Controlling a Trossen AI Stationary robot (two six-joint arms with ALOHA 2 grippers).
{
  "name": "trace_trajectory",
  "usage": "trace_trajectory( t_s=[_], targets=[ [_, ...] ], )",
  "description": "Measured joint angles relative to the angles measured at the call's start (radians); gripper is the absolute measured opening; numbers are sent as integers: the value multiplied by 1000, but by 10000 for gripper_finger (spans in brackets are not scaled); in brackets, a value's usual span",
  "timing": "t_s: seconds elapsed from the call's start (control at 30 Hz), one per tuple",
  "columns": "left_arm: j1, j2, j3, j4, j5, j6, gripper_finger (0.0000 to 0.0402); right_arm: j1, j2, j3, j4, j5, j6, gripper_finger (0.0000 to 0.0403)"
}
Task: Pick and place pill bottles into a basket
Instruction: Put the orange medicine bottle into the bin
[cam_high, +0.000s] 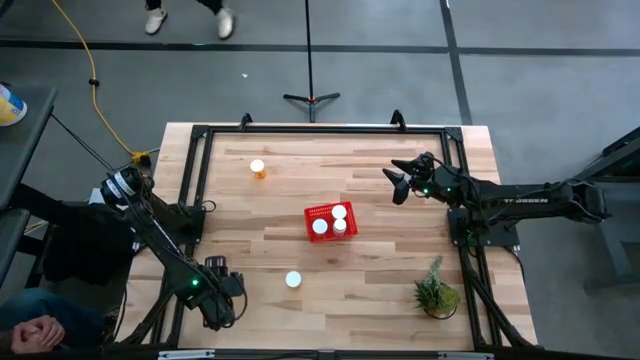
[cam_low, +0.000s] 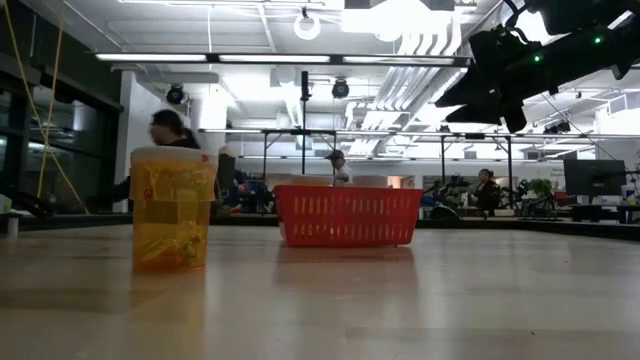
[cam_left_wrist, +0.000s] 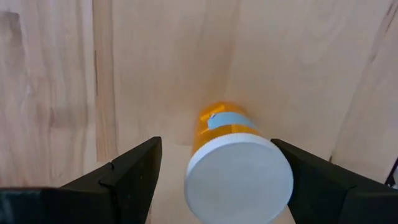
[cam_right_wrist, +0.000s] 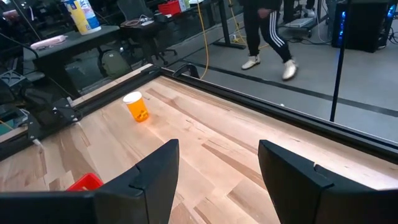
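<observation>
orange plastic under a round white cap: one pill bottle (cam_left_wrist: 239, 168) stands upright on the wooden table (cam_high: 380, 290) directly between the fingers of the left gripper (cam_left_wrist: 217, 171), seen from above in the left wrist view. the fingers stand apart, one on each side of the cap, with wood showing in the gap only on the left side, so nothing is clamped yet. the bottle's long axis runs vertically, in line with the gripper's downward look, and the cap sits a little nearer one finger than the other. in my judgement the coming move is a straight descent and a close across the cap or body, with a slight sideways correction to centre it.

from overhead, two loose bottles show on the table, one near the far left (cam_high: 258, 169) and one near the front (cam_high: 293, 280); the front one is nearer the left arm. the red basket (cam_high: 318, 212) sits mid-table with three white caps showing inside, so the carry will run from the front edge toward the centre.

the right gripper (cam_high: 399, 181) hangs above the far right of the table, fingers apart and empty, well away from both loose bottles.
</observation>
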Motion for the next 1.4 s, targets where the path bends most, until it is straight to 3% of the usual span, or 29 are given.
trace_trajectory(
  t_s=[0.5, 0.73, 1.4],
  targets=[
    [2, 14, 0, 0, -10, 19, 330, 0, 0, 0, -12, 0, 0, 211],
    [2, 14, 0, -6, 47, 34, 330, 0, 0, 0, -22, 0, 0, 211],
    [2, 14, 0, -8, 21, 52, 330, 0, 0, 0, -23, 0, 0, 211]
  ],
)
